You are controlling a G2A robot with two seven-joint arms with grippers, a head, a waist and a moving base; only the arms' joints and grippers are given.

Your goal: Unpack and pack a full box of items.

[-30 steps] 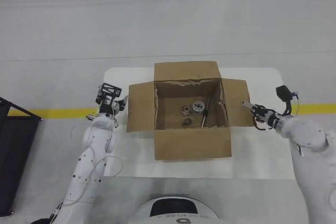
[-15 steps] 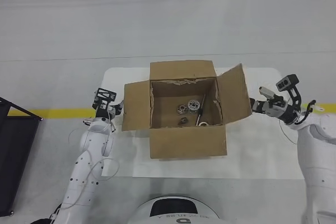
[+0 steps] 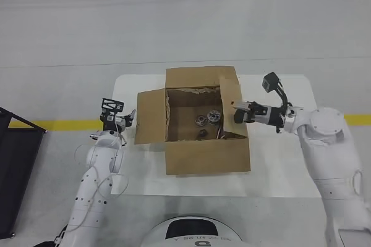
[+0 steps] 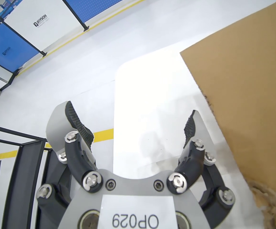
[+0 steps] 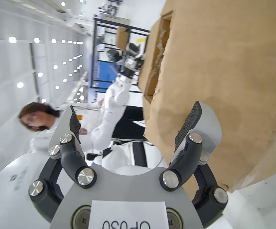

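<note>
Two claws here, both spread apart with nothing clamped. The cardboard box (image 3: 204, 157) sits in the middle of the white surface (image 3: 278, 173) with its top undone. The left, back and front flaps are folded outward, and the right flap (image 3: 230, 99) stands up, tipped in over the opening.

The right claw (image 3: 238, 112) is right at that raised flap. From the right wrist view, the flap's edge sits between the fingers of the right claw (image 5: 135, 109). One pad looks pressed against the cardboard, though I can't tell for sure if it touches.

The left claw (image 3: 116, 111) hangs just beside the left flap, apart from it, over the surface's edge.

Down in the box there are a few round metal parts (image 3: 207, 117) and a thin rod (image 3: 221, 126) leaning near the right wall.
</note>
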